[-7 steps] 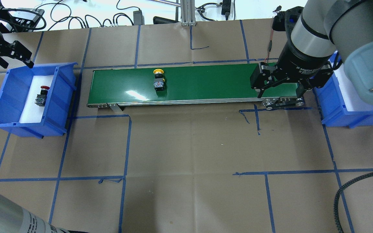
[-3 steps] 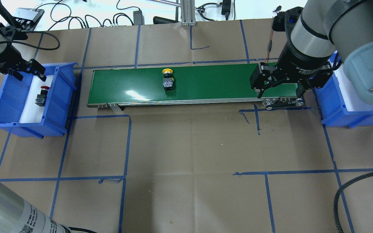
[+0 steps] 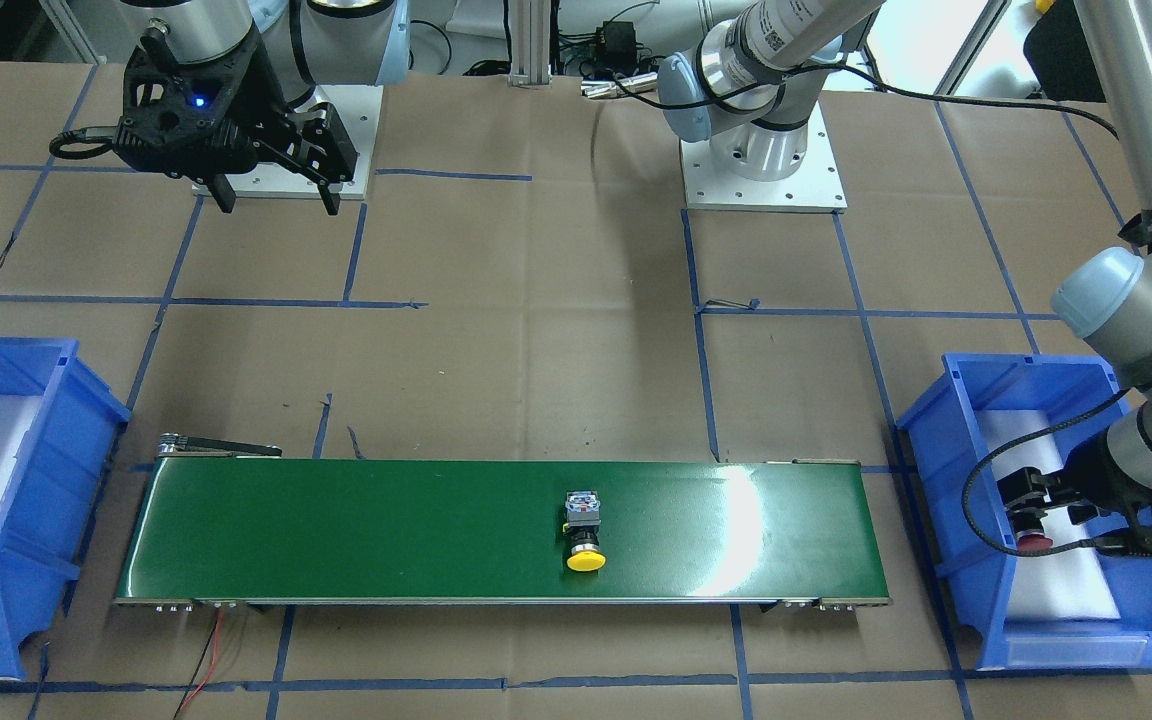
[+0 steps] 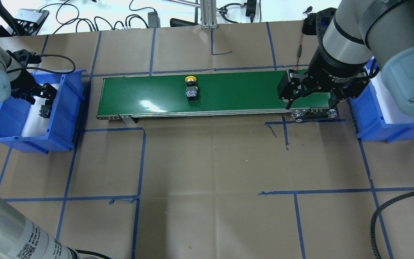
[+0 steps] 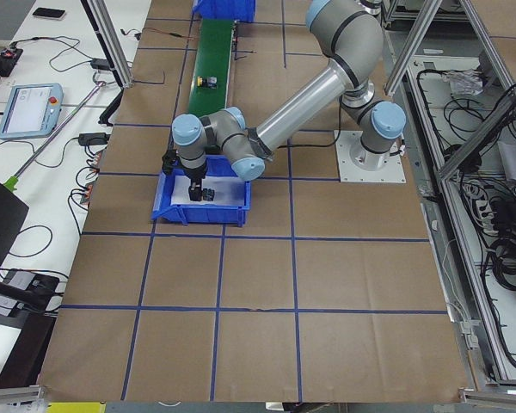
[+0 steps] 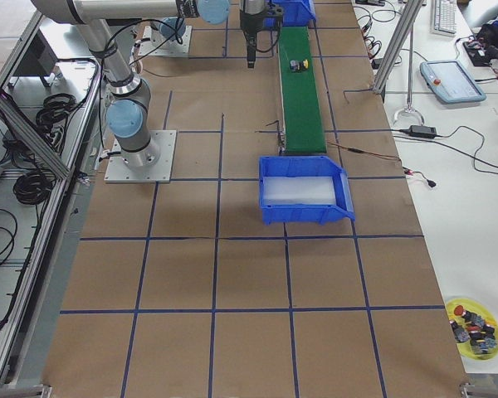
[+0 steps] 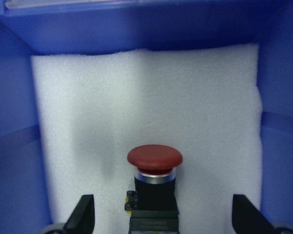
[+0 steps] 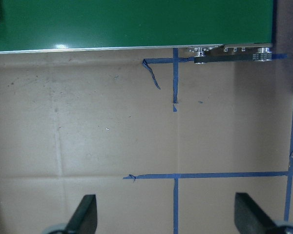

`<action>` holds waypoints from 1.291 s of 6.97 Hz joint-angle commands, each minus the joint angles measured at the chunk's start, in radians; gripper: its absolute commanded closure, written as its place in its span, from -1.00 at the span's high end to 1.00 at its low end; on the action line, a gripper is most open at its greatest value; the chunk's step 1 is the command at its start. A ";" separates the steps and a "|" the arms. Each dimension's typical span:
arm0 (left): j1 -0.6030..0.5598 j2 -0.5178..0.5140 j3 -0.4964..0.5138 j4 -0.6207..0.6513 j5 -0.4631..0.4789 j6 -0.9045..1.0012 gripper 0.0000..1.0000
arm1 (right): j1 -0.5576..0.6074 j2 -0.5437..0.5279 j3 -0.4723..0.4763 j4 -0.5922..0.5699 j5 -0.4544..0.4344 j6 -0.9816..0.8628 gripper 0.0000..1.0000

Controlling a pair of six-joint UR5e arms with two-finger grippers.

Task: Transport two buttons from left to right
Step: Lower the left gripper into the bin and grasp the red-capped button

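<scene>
Red button (image 7: 154, 181), domed, on grainy white foam (image 7: 146, 92)

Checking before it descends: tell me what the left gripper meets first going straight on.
Likely the red button, centred between the left gripper's open fingers; these would probably reach the foam beside it. Depth is unclear.

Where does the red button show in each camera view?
Front-facing: red button at right, in blue bin.
Overhead: far left, same bin.
Exterior left: cannot make out.
Exterior right: not visible.
Left wrist: bottom centre, on white foam.
Right wrist: absent.
Landmark: that blue bin.
</scene>
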 commanded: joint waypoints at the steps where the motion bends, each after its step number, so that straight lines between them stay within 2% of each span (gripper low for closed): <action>1: 0.008 -0.012 -0.011 0.011 -0.001 0.000 1.00 | 0.000 0.000 0.000 0.000 0.000 -0.001 1.00; 2: 0.008 -0.018 -0.011 0.012 -0.003 -0.001 0.97 | 0.000 0.000 0.000 0.000 0.000 -0.001 1.00; 3: 0.008 -0.023 -0.009 0.015 -0.003 -0.001 0.51 | 0.000 0.000 0.000 0.000 0.000 -0.001 1.00; 4: 0.008 -0.025 -0.001 0.015 0.005 -0.004 -0.22 | 0.000 0.000 0.000 0.000 0.000 0.001 1.00; 5: 0.008 -0.025 0.011 0.014 0.002 -0.006 -0.69 | 0.000 0.000 0.000 0.000 0.000 -0.001 1.00; 6: 0.008 -0.022 0.026 0.008 0.002 -0.006 -0.84 | 0.000 0.000 -0.002 0.000 0.000 -0.001 1.00; 8: 0.004 0.020 0.057 -0.042 0.002 -0.004 -0.90 | 0.000 0.000 0.000 0.000 -0.002 -0.001 1.00; 9: 0.004 0.070 0.093 -0.143 0.002 -0.001 -0.90 | 0.000 0.000 -0.002 0.000 0.000 -0.001 1.00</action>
